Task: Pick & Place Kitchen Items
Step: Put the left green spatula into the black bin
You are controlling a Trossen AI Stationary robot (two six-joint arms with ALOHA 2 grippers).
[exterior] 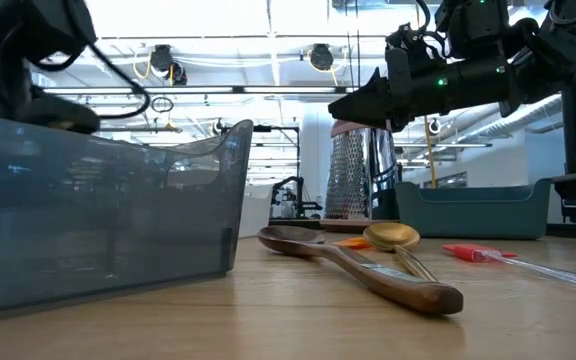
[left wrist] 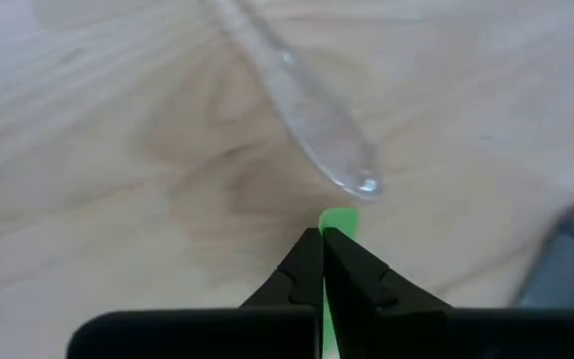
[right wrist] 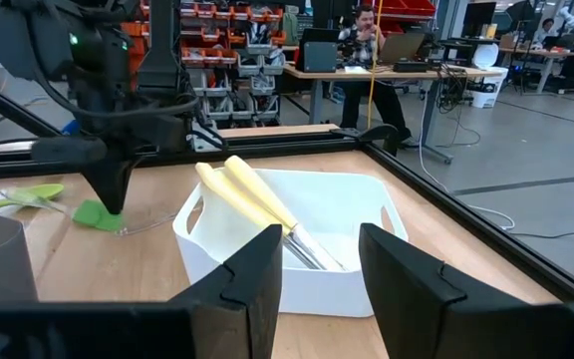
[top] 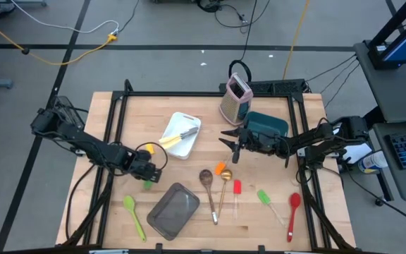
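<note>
Currently the left gripper (left wrist: 323,239) pinches a green spatula (left wrist: 338,221) by its soft head between closed fingers; another utensil's clear handle lies on the table ahead. The right gripper (right wrist: 317,261) hovers partly open.

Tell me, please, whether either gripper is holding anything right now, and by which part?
The left gripper is shut on a green spatula, pinching the edge of its green head. The right gripper is open and holds nothing.
</note>
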